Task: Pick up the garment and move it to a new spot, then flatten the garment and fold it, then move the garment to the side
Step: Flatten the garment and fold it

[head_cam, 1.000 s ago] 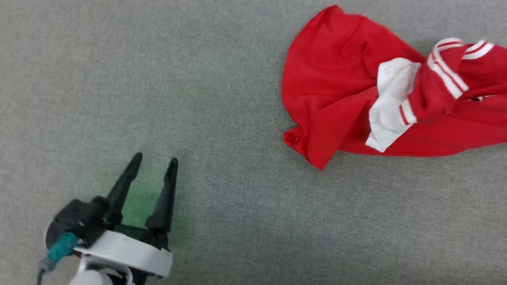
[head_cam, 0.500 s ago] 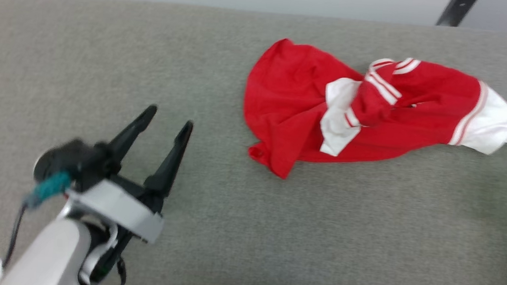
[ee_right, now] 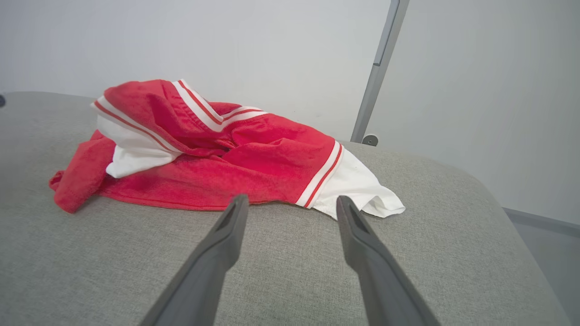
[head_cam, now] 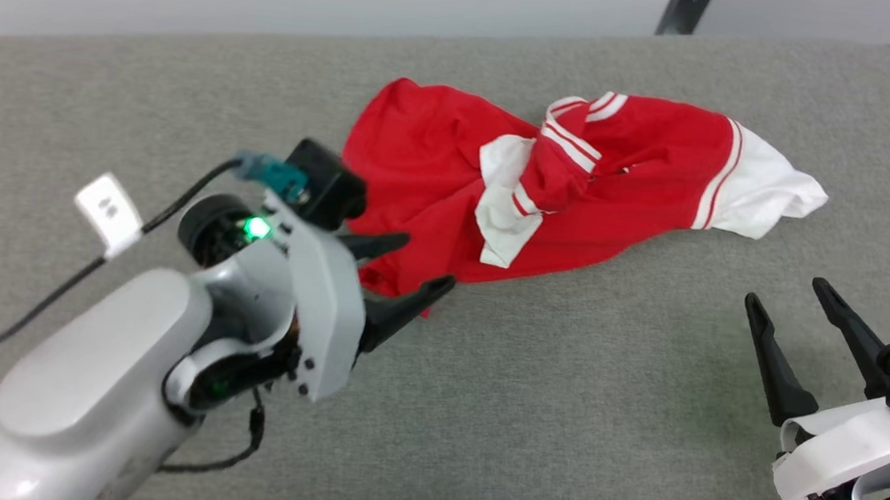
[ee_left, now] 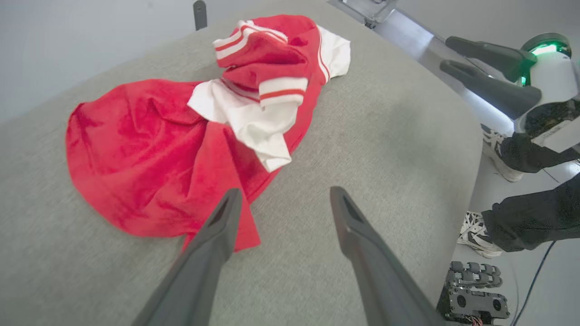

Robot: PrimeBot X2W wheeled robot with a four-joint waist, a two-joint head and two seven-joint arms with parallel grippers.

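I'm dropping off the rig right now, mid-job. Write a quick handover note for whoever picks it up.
Left hand: open, holding nothing, fingertips at the near red corner of the garment; I can't tell if they touch it.
Right hand: open, holding nothing, clear of the white sleeve end.
Garment: crumpled in a heap on the grey padded surface, not flat.
Done: no flattening or folding shows yet.
Left: spread it flat, fold it, then move it to the side.

garment (head_cam: pixel 421 151) on table (head_cam: pixel 562 389), left gripper (head_cam: pixel 428 260) beside it
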